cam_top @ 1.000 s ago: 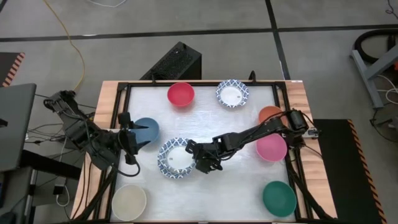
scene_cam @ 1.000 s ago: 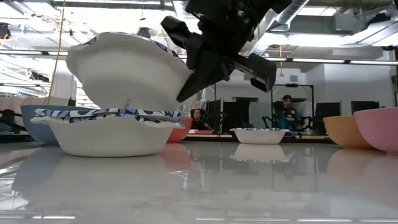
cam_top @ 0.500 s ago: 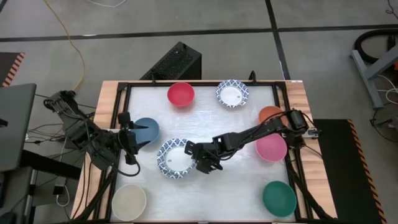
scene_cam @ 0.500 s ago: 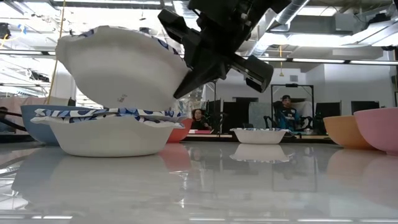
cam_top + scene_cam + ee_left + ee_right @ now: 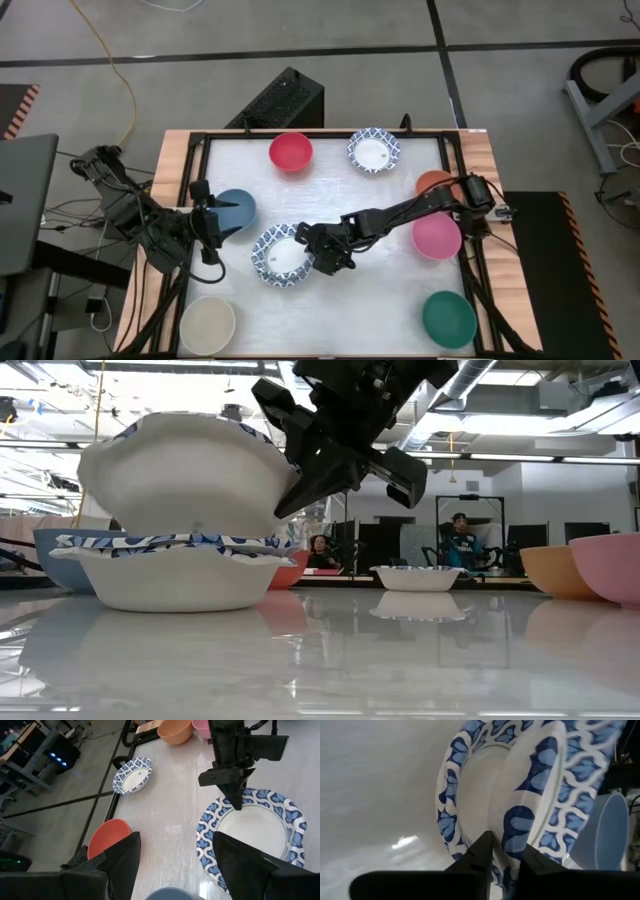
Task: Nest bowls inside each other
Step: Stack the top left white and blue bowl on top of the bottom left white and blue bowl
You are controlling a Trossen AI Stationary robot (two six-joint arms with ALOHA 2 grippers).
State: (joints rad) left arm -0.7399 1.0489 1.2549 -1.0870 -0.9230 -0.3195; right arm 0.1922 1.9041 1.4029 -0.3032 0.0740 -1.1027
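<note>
Right gripper (image 5: 312, 252) fingers barely parted astride rim | upper patterned bowl (image 5: 185, 470) centred over lower patterned bowl (image 5: 170, 572) for nesting | left gripper (image 5: 203, 222) waits, wide, empty

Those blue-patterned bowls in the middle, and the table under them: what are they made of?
The blue-patterned bowls look like paper or thin moulded pulp: matte white walls, wavy crimped rims, printed pattern. The table seems a glossy white laminate or plastic sheet, since it mirrors the bowls; I can't be sure.

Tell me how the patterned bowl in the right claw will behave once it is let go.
The upper patterned bowl looks thin and light, probably disposable, so it should flex rather than crack. Held by its rim in the right claw, it sits tilted over the lower patterned bowl, so it will likely settle in, perhaps crooked.
</note>
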